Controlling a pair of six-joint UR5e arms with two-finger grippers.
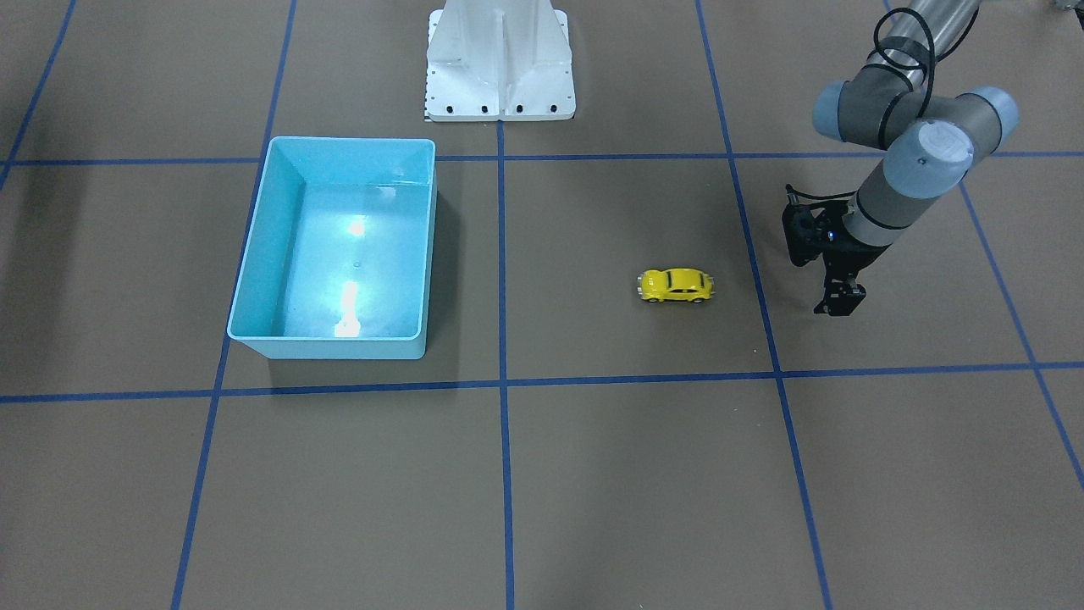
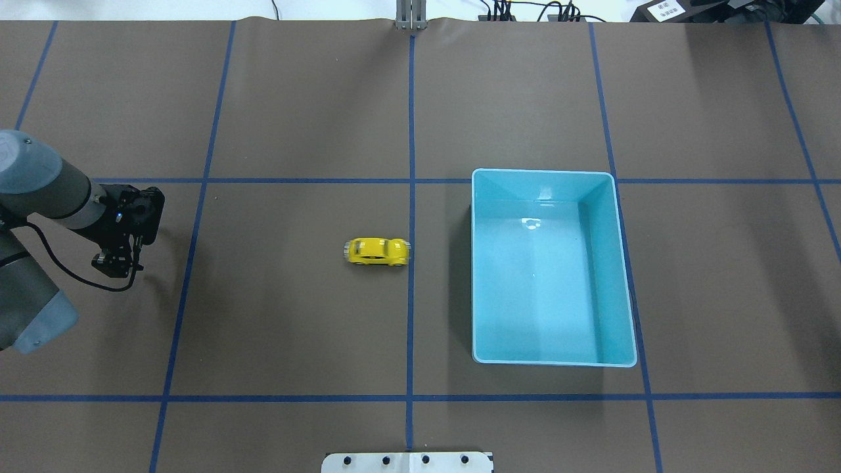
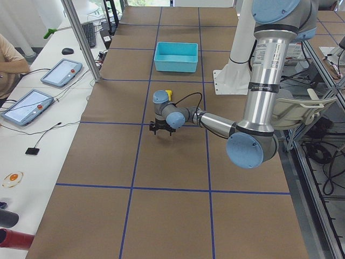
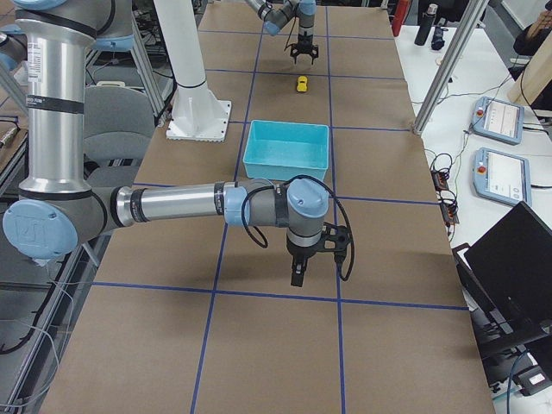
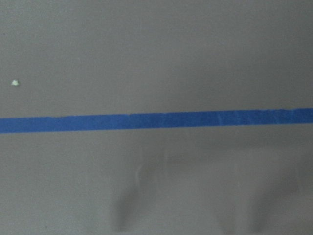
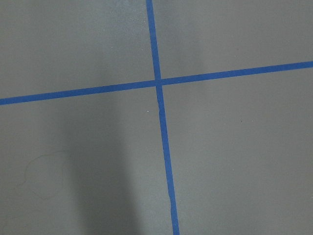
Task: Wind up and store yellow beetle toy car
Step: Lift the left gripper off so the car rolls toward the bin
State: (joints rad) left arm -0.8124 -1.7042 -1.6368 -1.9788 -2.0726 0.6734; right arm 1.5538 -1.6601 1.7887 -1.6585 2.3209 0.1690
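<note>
Left jaws parted, empty, yellow beetle toy car (image 1: 676, 285) well apart

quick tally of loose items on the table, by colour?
yellow toy car: 1
turquoise bin: 1
total: 2

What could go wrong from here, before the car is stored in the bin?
The yellow beetle toy car stands free on its wheels, so it may roll away from the left gripper. Being small and rounded, it could also slip before reaching the turquoise bin.
</note>
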